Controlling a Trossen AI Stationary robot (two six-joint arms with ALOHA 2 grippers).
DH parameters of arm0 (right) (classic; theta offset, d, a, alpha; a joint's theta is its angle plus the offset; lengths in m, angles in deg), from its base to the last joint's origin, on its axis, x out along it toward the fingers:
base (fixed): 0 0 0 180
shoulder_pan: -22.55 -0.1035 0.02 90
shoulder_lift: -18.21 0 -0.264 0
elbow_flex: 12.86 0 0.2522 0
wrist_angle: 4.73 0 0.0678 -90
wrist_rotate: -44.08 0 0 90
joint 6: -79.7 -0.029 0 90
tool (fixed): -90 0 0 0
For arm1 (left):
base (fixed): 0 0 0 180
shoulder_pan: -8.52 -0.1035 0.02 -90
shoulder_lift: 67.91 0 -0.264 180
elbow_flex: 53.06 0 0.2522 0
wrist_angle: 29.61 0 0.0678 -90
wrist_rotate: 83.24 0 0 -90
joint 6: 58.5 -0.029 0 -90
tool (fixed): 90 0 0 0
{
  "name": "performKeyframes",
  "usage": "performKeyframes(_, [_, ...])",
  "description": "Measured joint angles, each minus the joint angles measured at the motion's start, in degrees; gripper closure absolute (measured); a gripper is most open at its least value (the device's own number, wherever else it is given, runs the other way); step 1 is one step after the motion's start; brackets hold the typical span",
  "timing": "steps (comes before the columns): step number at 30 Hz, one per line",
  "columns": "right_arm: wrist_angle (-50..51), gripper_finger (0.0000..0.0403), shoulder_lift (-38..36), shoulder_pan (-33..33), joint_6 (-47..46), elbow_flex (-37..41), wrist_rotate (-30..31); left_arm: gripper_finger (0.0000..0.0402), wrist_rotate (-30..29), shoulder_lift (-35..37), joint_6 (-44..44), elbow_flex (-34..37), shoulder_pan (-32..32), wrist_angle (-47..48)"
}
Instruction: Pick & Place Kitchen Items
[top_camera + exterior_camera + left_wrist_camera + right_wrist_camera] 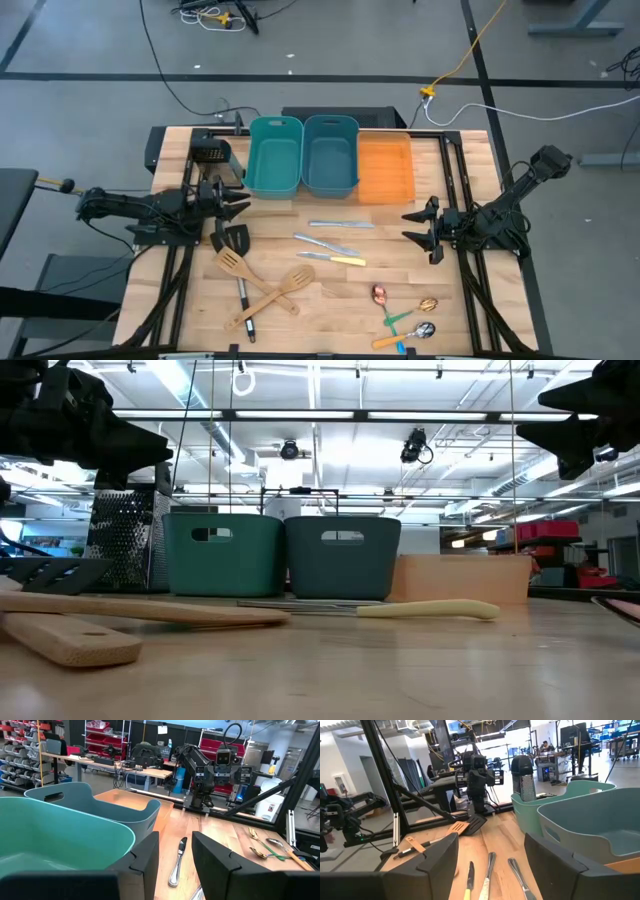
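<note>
Knives [331,242] ahead of spread right gripper [420,229], left gripper [232,196] also spread: thin, slick, flat-lying; grip mid-handle.

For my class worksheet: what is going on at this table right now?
Nothing is held yet. The left gripper and right gripper hover open at opposite sides. Knives, wooden spatulas, black turners and spoons lie on the table, and the bins wait behind.

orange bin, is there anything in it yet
No, in the high view the orange bin shows only its bare floor, and the knives and spoons lie on the table.
</note>
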Motion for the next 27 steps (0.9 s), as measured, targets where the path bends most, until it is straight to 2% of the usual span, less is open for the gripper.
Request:
performKeyframes(12, [0.01, 0.0163, 0.01, -0.02, -1.14, 0.01, -0.28, 0.0280, 0.00, -0.01, 0.00, 0.00, 0.00, -0.46])
performKeyframes(17, [0.10, 0.0163, 0.00, -0.06, 0.14, 0.02, -6.54, 0.0280, -0.41, -0.02, 0.00, 0.02, 0.00, -0.79])
performKeyframes(22, [1.91, 0.0163, 0.00, -0.06, 5.83, 0.01, -14.10, 0.0280, 0.19, -0.02, 0.52, 0.00, 0.00, -0.82])
performKeyframes(27, [2.07, 0.0163, 0.00, -0.06, 7.11, 0.00, -16.56, 0.0280, 6.32, -0.02, 1.94, -0.16, 0.00, -0.66])
